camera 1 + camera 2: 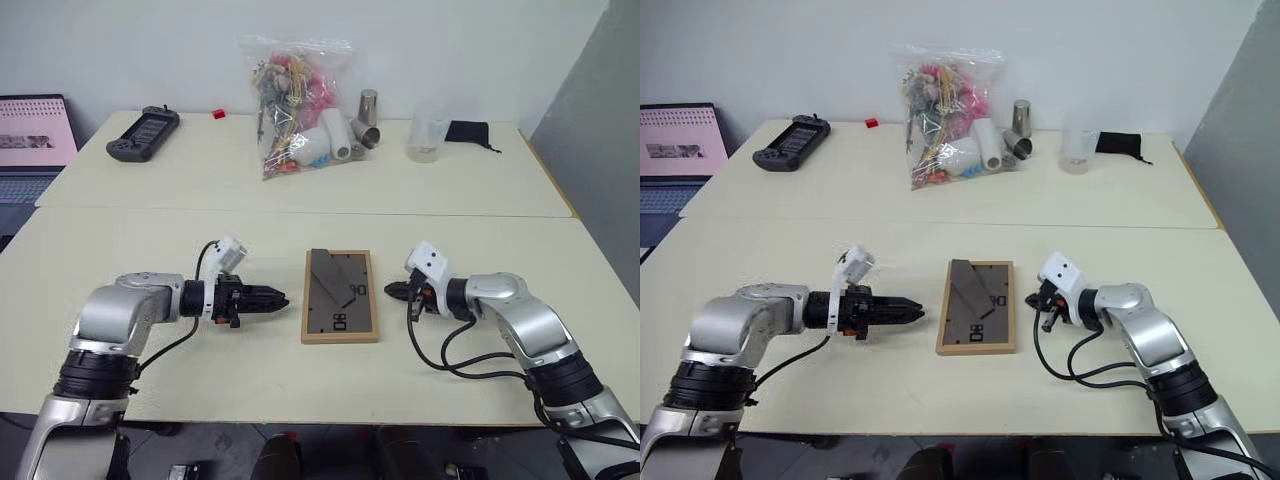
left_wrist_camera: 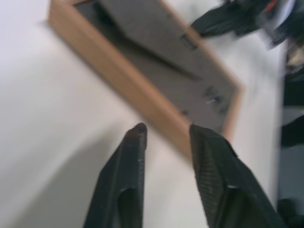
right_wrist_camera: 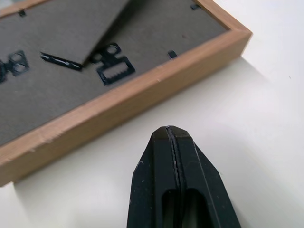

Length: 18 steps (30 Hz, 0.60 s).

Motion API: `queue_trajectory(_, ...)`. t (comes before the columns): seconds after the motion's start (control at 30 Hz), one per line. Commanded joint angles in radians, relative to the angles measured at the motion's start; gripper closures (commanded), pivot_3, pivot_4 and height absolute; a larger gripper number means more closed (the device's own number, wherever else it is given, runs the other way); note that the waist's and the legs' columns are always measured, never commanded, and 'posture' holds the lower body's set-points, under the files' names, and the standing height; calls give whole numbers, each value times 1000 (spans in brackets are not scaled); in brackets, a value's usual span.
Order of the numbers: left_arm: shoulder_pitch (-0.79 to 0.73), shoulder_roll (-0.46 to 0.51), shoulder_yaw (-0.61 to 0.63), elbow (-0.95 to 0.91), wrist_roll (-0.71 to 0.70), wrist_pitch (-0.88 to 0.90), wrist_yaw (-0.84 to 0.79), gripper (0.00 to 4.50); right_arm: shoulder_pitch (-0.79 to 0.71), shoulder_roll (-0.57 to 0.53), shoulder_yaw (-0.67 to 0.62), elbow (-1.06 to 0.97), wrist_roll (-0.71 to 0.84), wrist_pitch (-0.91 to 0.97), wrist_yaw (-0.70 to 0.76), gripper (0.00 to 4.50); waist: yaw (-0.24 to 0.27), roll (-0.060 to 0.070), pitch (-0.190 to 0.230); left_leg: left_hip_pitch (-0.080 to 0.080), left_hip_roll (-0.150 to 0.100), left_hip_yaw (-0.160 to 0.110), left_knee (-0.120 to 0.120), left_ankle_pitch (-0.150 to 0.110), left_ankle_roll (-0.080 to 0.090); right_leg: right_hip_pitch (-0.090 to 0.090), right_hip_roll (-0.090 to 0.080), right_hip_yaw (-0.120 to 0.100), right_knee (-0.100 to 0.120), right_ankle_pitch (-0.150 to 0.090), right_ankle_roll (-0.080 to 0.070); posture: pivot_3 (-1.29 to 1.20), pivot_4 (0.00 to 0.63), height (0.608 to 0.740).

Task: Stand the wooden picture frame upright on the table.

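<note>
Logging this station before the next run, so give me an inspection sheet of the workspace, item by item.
Surface: table, pale, seam across.
Job's things: wooden picture frame lying face down, dark back up, stand not propping it.
Clutter: bag of items, metal cups, clear cup, black pouch, handheld device, at far side.
Grippers: left gripper open beside frame; right gripper shut, apart from frame.
Cables: black cable looping off right arm.
Surroundings: laptop, wall.

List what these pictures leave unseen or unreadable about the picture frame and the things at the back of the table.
- Wooden picture frame: lies face down on the table, so its front is hidden in every view.
- Left wrist view: frame's far corner is blurred; fittings unreadable.
- Right wrist view: the frame is cut off by the edges.
- Plastic bag: contents too jumbled to name.
- Laptop: cut off at the edge.
</note>
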Motion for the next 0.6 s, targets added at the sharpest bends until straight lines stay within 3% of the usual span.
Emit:
queue_trajectory(0.03, -27, 13, 49, 43, -105, 204, 18, 1969, -26, 23, 12, -3, -6, -34, -7, 4500, 0, 0, 0, 0, 0, 0, 0, 0, 0, 0, 0, 0, 0, 0, 0, 0, 150, 740)
queue_trajectory(0.37, -29, -19, 56, 85, -165, 316, 114, 11, -4, 12, 13, -5, -25, -47, -8, 4500, 0, 0, 0, 0, 0, 0, 0, 0, 0, 0, 0, 0, 1, 0, -1, 0, 150, 740)
queue_trajectory(0.6, -56, -69, 24, 140, -154, 338, 191, 11, -9, 39, 32, -6, -26, -38, -17, 4500, -1, 0, 0, 0, 0, 0, 0, 0, 0, 0, 0, 0, 1, 0, -1, 0, 150, 740)
